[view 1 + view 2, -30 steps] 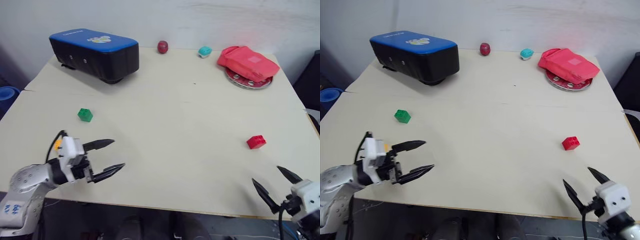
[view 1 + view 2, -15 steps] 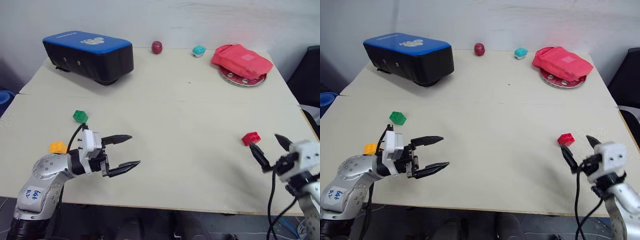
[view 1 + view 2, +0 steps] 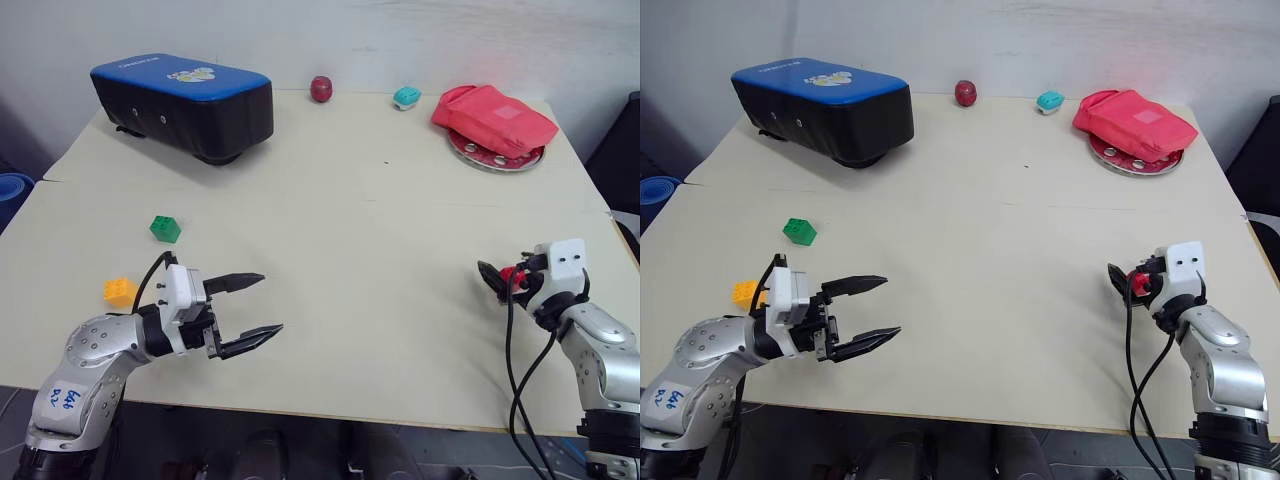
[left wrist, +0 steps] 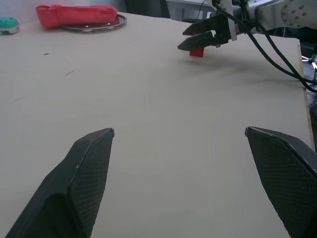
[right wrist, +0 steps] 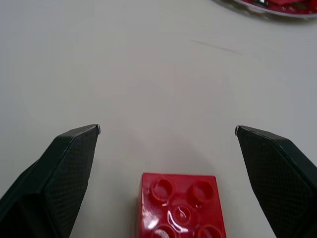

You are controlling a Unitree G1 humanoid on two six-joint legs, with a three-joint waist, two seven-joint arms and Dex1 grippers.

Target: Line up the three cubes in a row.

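From the head view we see the green brick (image 3: 166, 228) and orange-yellow brick (image 3: 118, 291) on the table (image 3: 350, 220) near our spread-fingered left gripper (image 3: 252, 307). A red pouch (image 3: 494, 118) lies on a metal plate (image 3: 497, 157). In the right wrist view, the studded red brick (image 5: 180, 206) sits between our right gripper (image 5: 168, 131)'s parted, untouching fingers.

**A:** Where is the left arm?

**B:** Low at the near left, forearm reaching inward. Its tool (image 3: 250, 309) points level toward the middle, both black fingers spread wide with nothing between them.

**A:** And the right arm?

**B:** At the near right edge, forearm rising from below. Its tool (image 3: 1123, 280) points inward, fingers spread wide apart.
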